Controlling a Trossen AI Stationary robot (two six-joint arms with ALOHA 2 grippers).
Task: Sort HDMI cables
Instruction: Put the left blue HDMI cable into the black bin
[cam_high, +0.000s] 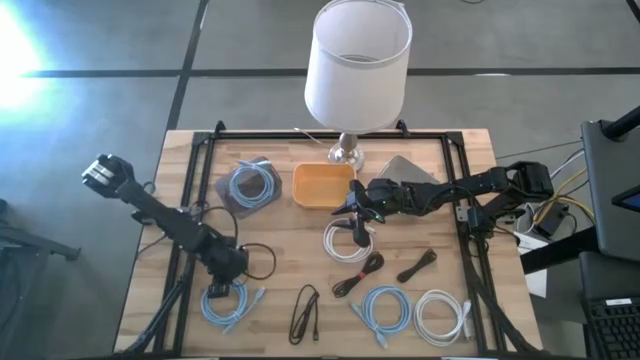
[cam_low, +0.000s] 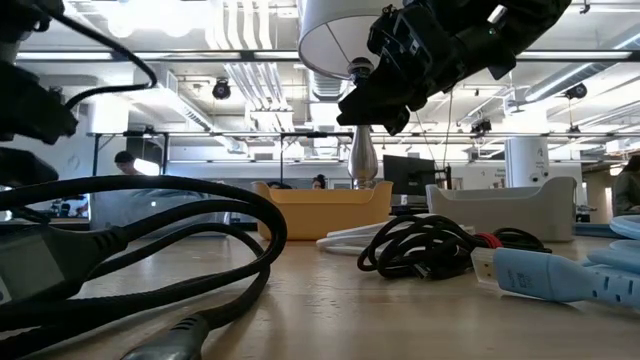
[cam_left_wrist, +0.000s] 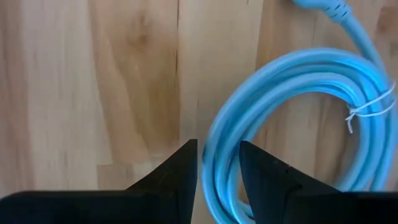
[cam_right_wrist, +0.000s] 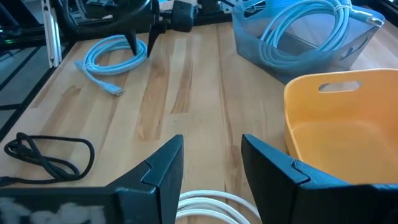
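My left gripper stands at the near left of the table, part open over a light blue coiled cable that lies on the wood; the cable also shows in the left wrist view. My right gripper is open and hangs in the air over a white coiled cable, which lies flat on the table and whose loop shows below the fingers in the right wrist view. Another blue coil lies in a grey tray. The orange tray holds nothing. My left gripper is over the far side of the blue coil, several strands together showing between its two fingers. The fingers point down from above and hover over the strands. The coil lies flat on the table.
A lamp stands at the far middle, with a second grey tray to its right. Three black bundles, a blue coil and a white coil lie along the near half.
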